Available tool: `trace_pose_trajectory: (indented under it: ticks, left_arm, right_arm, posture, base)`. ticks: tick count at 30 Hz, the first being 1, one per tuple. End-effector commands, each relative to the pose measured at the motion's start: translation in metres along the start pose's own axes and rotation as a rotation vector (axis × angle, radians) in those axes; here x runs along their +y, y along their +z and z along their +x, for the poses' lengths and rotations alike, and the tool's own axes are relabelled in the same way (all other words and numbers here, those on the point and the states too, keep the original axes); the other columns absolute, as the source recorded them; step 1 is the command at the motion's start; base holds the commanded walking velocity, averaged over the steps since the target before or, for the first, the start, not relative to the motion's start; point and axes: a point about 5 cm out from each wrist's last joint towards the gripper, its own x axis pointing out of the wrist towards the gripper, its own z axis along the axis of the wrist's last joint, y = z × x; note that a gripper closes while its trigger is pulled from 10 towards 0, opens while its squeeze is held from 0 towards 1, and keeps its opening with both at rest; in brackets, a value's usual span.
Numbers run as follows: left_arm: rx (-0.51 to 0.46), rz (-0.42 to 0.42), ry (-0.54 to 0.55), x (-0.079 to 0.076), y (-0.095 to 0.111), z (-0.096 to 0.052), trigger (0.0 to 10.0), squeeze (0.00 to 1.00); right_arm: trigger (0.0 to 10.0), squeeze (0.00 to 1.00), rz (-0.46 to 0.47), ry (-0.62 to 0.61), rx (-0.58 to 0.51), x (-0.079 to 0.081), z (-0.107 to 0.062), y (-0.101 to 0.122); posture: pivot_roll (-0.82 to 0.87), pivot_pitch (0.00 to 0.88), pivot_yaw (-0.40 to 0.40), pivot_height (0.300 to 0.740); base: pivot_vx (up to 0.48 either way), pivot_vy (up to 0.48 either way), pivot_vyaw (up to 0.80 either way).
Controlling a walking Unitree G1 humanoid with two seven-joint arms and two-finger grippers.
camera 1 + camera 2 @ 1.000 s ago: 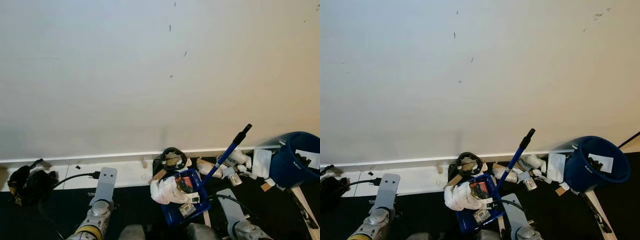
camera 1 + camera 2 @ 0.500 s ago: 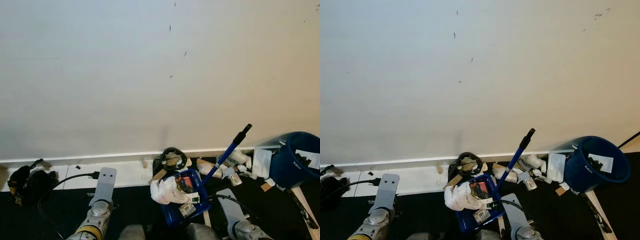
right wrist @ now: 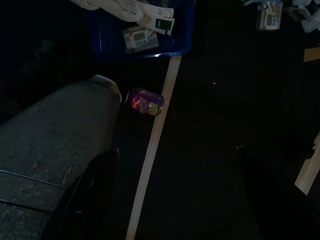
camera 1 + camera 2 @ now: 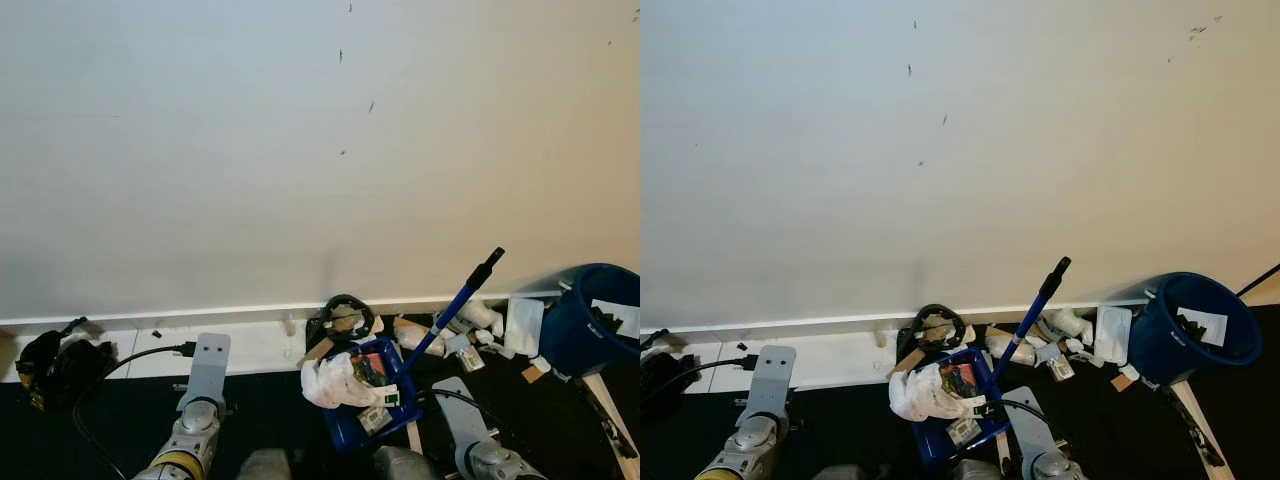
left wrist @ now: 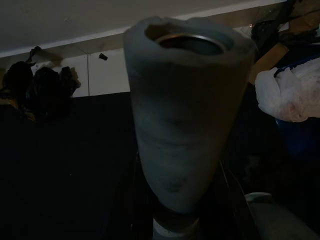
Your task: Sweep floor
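Barely higher now, left end effector point(image 5: 185, 150) grips grey handle point(image 5: 185, 115); right's grip unclear

Glossy plastic dustpan point(image 4: 362, 410), crumpled paper (white) point(image 4: 335, 382) — matt wall point(image 4: 300, 150)

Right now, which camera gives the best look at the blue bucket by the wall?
The right eye view: the whole blue bucket shows, rim and white paper inside. In the left eye view the picture's edge cuts it off. The wrist views face dark floor elsewhere.
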Motion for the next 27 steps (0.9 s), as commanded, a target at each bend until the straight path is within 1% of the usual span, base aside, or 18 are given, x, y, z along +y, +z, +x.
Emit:
trace_pose_trajectory:
  ticks: [1, 10, 13, 17, 22, 23, 27]
  left_arm:
    - [0.047, 0.052, 0.042, 0.004, -0.01, -0.001, 10.0, 0.0]
    - [0.058, 0.054, 0.057, 0.004, -0.013, -0.002, 10.0, 0.0]
    - [0.068, 0.047, 0.071, 0.006, -0.015, -0.003, 10.0, 0.0]
    - [0.059, 0.068, 0.052, 0.002, -0.014, -0.003, 10.0, 0.0]
    - [0.07, 0.051, 0.065, 0.003, -0.017, -0.003, 10.0, 0.0]
    - [0.069, 0.084, 0.043, 0.002, -0.019, -0.004, 10.0, 0.0]
    - [0.074, 0.086, 0.048, 0.005, -0.022, -0.005, 10.0, 0.0]
  right_arm:
    - [10.0, 0.0, 0.0, -0.007, 0.009, -0.003, 0.0, -0.001]
    - [10.0, 0.0, -0.004, -0.01, 0.014, -0.006, -0.001, -0.002]
    - [10.0, 0.0, -0.021, -0.009, 0.024, -0.006, -0.001, -0.004]
    - [10.0, 0.0, -0.002, -0.016, 0.018, -0.008, -0.001, -0.004]
    - [10.0, 0.0, -0.05, -0.011, 0.028, -0.009, -0.001, -0.006]
    - [10.0, 0.0, -0.056, -0.012, 0.028, -0.01, -0.001, -0.008]
    - [10.0, 0.0, -0.052, -0.021, 0.033, -0.014, -0.002, -0.011]
  posture:
    - [0.17, 0.0, -0.08, 0.74]
    - [0.18, 0.0, -0.087, 0.74]
    - [0.17, 0.0, -0.081, 0.74]
    - [0.18, 0.0, -0.1, 0.74]
    - [0.18, 0.0, -0.109, 0.74]
    - [0.18, 0.0, -0.114, 0.74]
    - [0.18, 0.0, -0.12, 0.74]
  base:
    - [0.0, 0.0, 0.0]
    - [0.0, 0.0, 0.0]
    - [0.0, 0.0, 0.0]
    - [0.0, 0.0, 0.0]
    - [0.0, 0.0, 0.0]
    - [0.0, 0.0, 0.0]
    - [0.0, 0.0, 0.0]
